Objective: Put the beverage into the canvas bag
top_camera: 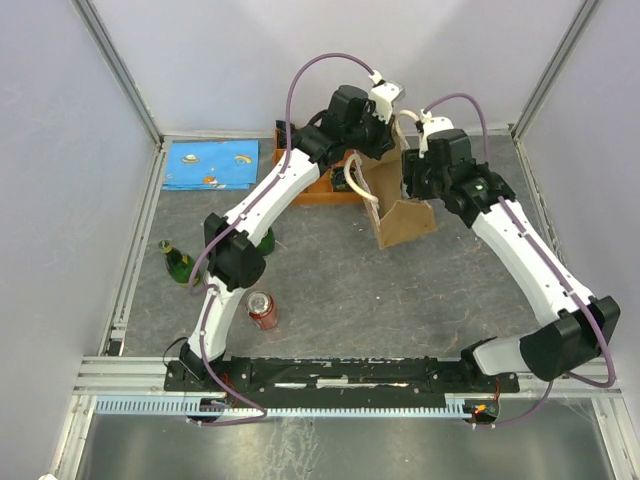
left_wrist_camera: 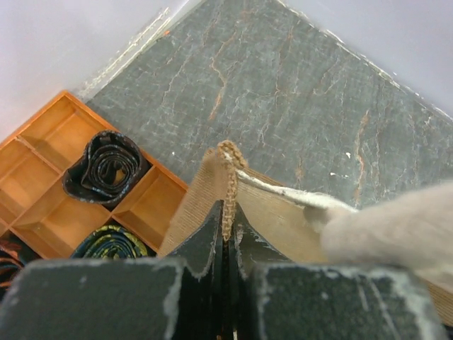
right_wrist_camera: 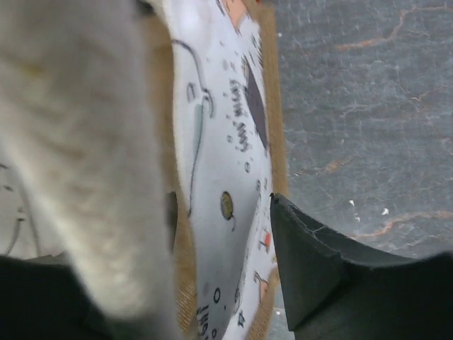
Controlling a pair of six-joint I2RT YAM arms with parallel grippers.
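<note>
Two arms at canvas bag (top_camera: 405, 218), far-centre of counter (top_camera: 400, 300). Red can (top_camera: 262, 311) and green bottle (top_camera: 178, 264) stand well apart from it by left base, untouched; either could be the beverage.
Left wrist: left end effector (left_wrist_camera: 228, 218) pressed together, pinching bag rim seam, orange tray (left_wrist_camera: 64, 184) beside.
Right wrist: right end effector (right_wrist_camera: 223, 205) spread astride printed bag wall, cream handle (right_wrist_camera: 78, 142) alongside.
Step, my read: opening bag mouth. Next: right pinches opposite rim and spreads it, then one arm fetches drink.

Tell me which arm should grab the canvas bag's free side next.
Right, probably. The right gripper straddles the printed wall of the canvas bag with its jaws apart, while the left gripper is shut on the bag's rim seam, holding it.
</note>
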